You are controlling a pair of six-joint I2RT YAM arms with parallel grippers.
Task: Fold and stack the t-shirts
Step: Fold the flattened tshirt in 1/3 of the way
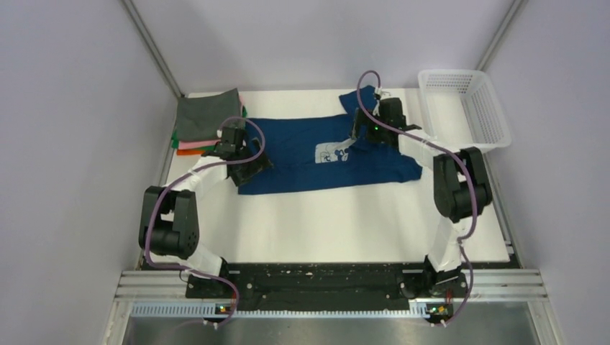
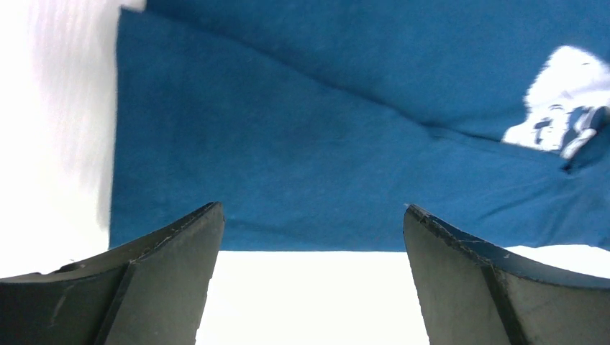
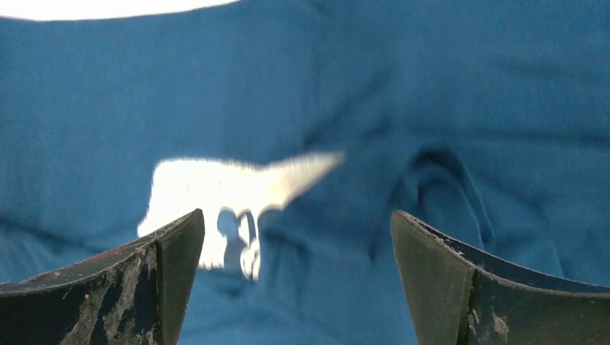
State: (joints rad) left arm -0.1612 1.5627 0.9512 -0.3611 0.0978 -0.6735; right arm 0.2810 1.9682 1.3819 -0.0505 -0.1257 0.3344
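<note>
A large navy blue t-shirt [image 1: 302, 162] with a white chest print [image 1: 331, 153] lies spread across the back half of the white table. It fills the left wrist view [image 2: 324, 129] and the right wrist view [image 3: 431, 100]. A stack of folded tees [image 1: 205, 118], grey on top with pink, green and orange edges below, sits at the back left. My left gripper [image 1: 252, 167] is open and empty over the shirt's left edge. My right gripper [image 1: 360, 136] is open and empty over rumpled cloth near the print.
A white plastic mesh basket [image 1: 467, 108] stands at the back right, beside the right arm. The grey enclosure walls close in on both sides. Bare white table [image 1: 324, 223] lies between the shirt and the arm bases.
</note>
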